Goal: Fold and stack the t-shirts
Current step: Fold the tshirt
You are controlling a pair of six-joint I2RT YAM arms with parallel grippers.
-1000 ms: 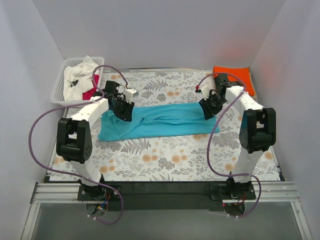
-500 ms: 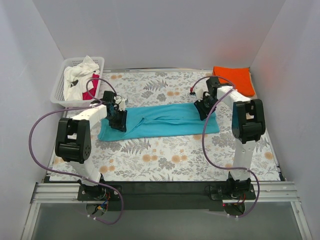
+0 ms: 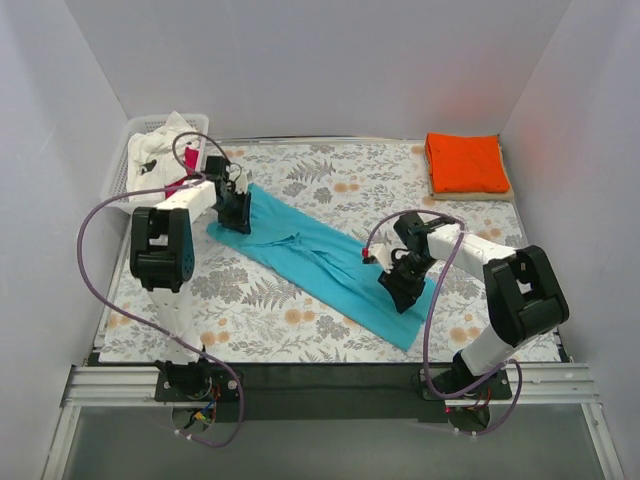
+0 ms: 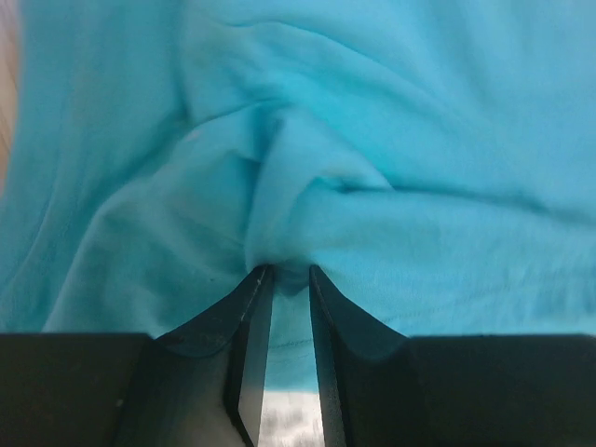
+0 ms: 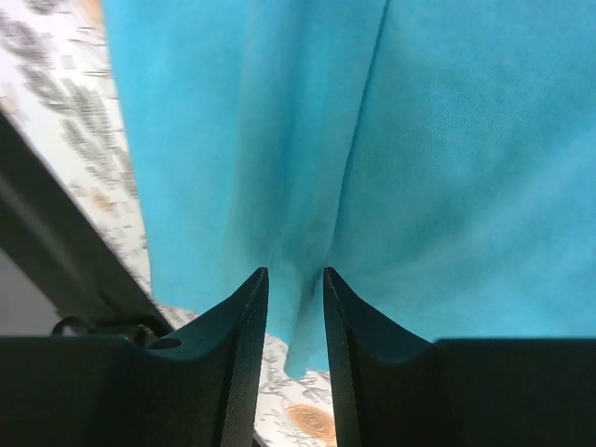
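Note:
A teal t-shirt (image 3: 320,262), folded into a long strip, lies slanted across the table from back left to front right. My left gripper (image 3: 238,212) is part open at its back-left end; the cloth (image 4: 372,168) bunches at the fingertips (image 4: 253,279). My right gripper (image 3: 400,278) is part open at the front-right end, a fold of teal cloth (image 5: 447,140) between the fingers (image 5: 247,307). A folded orange t-shirt (image 3: 465,163) lies at the back right. White (image 3: 160,150) and red-pink (image 3: 180,185) t-shirts sit in the basket.
A white lattice basket (image 3: 120,178) stands at the back left corner. The table has a floral cloth (image 3: 300,330). White walls close in the left, back and right sides. Purple cables loop from both arms.
The teal shirt has turned from lying straight across to slanting. My right gripper pulled its end toward the front; my left gripper carried its end toward the back left.

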